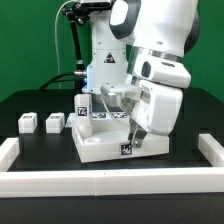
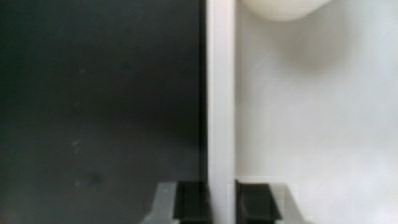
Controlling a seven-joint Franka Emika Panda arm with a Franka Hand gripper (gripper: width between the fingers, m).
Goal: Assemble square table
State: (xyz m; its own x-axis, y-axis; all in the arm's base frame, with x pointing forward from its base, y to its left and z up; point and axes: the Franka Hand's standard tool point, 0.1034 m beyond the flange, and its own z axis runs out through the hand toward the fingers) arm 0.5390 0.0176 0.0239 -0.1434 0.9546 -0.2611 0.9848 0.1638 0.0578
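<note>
The white square tabletop (image 1: 100,143) lies on the black table, with a tag on its front edge. My gripper (image 1: 131,128) is down at its right part, under the bulky wrist. In the wrist view the tabletop's thin raised rim (image 2: 222,90) runs straight between my two dark fingers (image 2: 185,203), which press it from both sides; my gripper (image 2: 224,203) is shut on it. The slab's white surface (image 2: 320,120) is on one side of the rim and the dark table on the other. Two short white legs (image 1: 27,122) (image 1: 53,122) lie at the exterior view's left, a third (image 1: 83,112) stands at the slab's back corner.
Long white border bars frame the table at the front (image 1: 110,181), the exterior view's left (image 1: 8,150) and right (image 1: 212,150). The robot's base (image 1: 100,65) stands behind the slab. A rounded white shape (image 2: 285,8) shows on the slab in the wrist view.
</note>
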